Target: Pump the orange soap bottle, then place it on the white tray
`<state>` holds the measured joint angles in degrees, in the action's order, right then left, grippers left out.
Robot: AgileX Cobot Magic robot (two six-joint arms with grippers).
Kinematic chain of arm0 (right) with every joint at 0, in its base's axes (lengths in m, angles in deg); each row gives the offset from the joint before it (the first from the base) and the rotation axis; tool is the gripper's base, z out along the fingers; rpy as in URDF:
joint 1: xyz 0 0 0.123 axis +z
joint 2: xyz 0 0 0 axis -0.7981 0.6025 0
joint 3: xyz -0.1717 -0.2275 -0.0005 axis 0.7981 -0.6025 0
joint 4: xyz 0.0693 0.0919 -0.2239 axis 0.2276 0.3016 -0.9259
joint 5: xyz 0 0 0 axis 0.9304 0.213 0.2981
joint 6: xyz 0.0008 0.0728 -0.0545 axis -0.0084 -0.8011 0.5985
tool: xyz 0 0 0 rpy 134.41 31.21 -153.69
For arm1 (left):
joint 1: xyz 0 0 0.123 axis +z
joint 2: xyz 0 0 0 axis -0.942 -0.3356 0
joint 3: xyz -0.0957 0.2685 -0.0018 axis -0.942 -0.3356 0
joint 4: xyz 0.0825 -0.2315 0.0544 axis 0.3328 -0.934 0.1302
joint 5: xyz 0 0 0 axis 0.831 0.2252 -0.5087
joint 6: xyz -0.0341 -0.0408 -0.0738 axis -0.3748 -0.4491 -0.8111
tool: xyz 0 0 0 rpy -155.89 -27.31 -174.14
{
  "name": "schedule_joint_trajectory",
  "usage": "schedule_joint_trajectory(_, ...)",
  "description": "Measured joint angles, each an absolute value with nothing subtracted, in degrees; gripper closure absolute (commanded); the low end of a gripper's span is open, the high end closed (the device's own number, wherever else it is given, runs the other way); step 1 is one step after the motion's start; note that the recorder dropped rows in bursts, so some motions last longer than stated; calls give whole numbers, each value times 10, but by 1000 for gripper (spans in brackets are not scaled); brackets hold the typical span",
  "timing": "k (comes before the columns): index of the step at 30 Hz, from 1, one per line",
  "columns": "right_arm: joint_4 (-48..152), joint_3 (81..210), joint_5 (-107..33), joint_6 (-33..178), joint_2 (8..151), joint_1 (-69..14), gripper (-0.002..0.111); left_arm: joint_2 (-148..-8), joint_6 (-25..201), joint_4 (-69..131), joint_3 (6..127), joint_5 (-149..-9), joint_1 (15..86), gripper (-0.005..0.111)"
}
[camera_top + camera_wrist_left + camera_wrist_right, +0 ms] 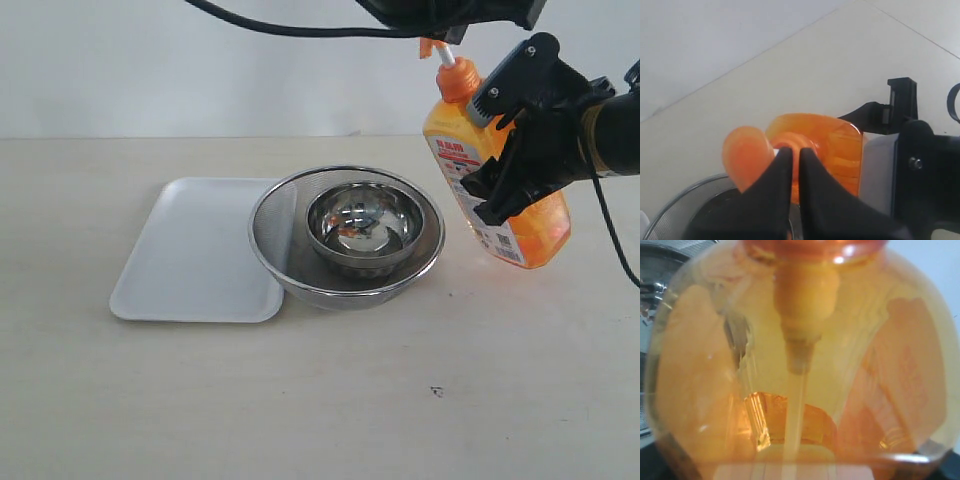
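The right pincer (497, 150) grips the tilted soap bottle (530, 225) at the right of the tabletop (400, 400), beside the strainer (275, 250). The left pincer (795, 151), closed on nothing, sits at the pump head (745, 155). It should press straight down the stem while the right holds firm. The tray (180, 260) lies left.

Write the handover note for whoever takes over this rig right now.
Left tool: shut, tips at the pump head of the soap bottle.
Right tool: shut on the bottle's body, holding it tilted, right of the strainer.
Tray: left of the strainer, whose rim overlaps its right edge.
Done: bottle gripped; pumping cannot be confirmed.
Left: pump if needed, then set the bottle on the tray.
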<state>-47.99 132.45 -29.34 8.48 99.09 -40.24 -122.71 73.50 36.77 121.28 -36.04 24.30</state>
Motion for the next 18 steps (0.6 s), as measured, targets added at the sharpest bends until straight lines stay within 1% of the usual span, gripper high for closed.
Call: schedule_joint_trajectory(18,-480,1324,-293,85,991,-402,108,-1227,736,397,1213,-327,240,102)
